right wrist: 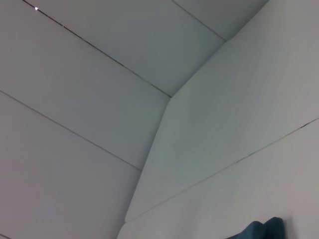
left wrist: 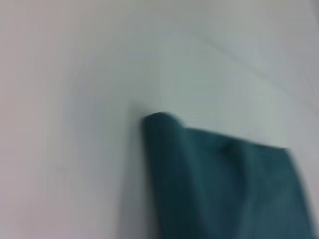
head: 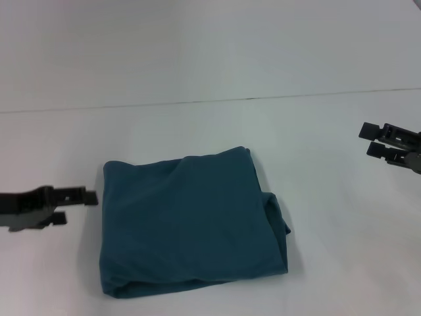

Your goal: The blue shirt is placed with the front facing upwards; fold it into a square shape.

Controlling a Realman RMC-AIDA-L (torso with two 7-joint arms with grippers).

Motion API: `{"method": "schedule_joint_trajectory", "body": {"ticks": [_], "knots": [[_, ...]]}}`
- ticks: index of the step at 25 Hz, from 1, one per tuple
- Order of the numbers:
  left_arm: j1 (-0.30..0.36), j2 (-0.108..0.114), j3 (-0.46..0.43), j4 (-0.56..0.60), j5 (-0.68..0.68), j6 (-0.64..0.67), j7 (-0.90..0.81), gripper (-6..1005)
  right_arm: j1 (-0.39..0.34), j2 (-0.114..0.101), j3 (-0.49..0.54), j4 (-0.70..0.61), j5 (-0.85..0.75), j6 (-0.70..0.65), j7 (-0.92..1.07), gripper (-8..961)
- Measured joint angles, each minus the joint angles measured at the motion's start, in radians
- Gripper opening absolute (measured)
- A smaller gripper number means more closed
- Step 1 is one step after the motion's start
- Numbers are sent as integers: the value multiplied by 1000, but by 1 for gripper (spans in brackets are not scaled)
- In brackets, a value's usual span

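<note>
Blue shirt (head: 191, 220) lies folded into a rough square on the white desk (head: 329, 164), toward the near edge and about midway between the two side edges. Its plain teal side faces up, and extra folded layers bulge out along its right edge. The left gripper (head: 77, 206) hovers just beside the shirt's left edge, fingers parted and holding nothing. The right gripper (head: 373, 140) hangs well apart from the shirt, near the desk's right edge, its fingers likewise spread and empty. The left wrist view shows one folded corner of the shirt (left wrist: 219, 184) on the desk.
</note>
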Motion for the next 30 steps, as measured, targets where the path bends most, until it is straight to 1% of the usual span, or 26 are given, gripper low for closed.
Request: {"method": "schedule_joint_trajectory", "body": {"ticks": [1, 4, 6, 8, 9, 12, 14, 15, 17, 19, 21, 22, 23, 25, 30], "knots": [[8, -3, -9, 5, -39, 17, 17, 867, 0, 0, -1, 0, 0, -1, 0, 945], [29, -4, -53, -12, -195, 85, 121, 888, 1, -1, -13, -2, -4, -8, -24, 945], [34, 0, -92, -56, -279, 140, 250, 902, 2, -1, -23, -6, -8, -18, -72, 945], [37, 5, -131, -113, -332, 213, 435, 909, 4, -1, -48, -9, -11, -38, -160, 945], [40, 5, -143, -134, -347, 251, 529, 909, 4, -1, -67, -11, -13, -46, -205, 945], [54, 2, -149, -155, -360, 323, 699, 909, 7, 2, -158, -15, -49, -74, -369, 945], [65, -2, -143, -164, -354, 356, 786, 909, 15, 8, -207, -16, -79, -80, -404, 945], [71, -5, -141, -168, -349, 365, 815, 909, 21, 14, -228, -16, -91, -84, -406, 945], [84, -12, -140, -175, -342, 366, 866, 909, 35, 35, -256, -16, -105, -88, -406, 945], [97, -22, -137, -195, -341, 355, 926, 910, 50, 77, -270, -16, -110, -83, -415, 945], [106, -28, -127, -240, -339, 341, 986, 910, 64, 111, -274, -16, -123, -66, -428, 945], [108, -29, -121, -259, -337, 335, 1008, 910, 72, 128, -275, -15, -133, -54, -434, 945], [109, -29, -117, -278, -329, 323, 1025, 910, 79, 137, -277, -12, -142, -38, -437, 945], [110, -29, -112, -295, -320, 305, 1033, 910, 95, 145, -300, 10, -155, -7, -433, 945], [111, -32, -83, -303, -308, 292, 1033, 906, 95, 145, -310, 17, -155, -1, -426, 945]]}}
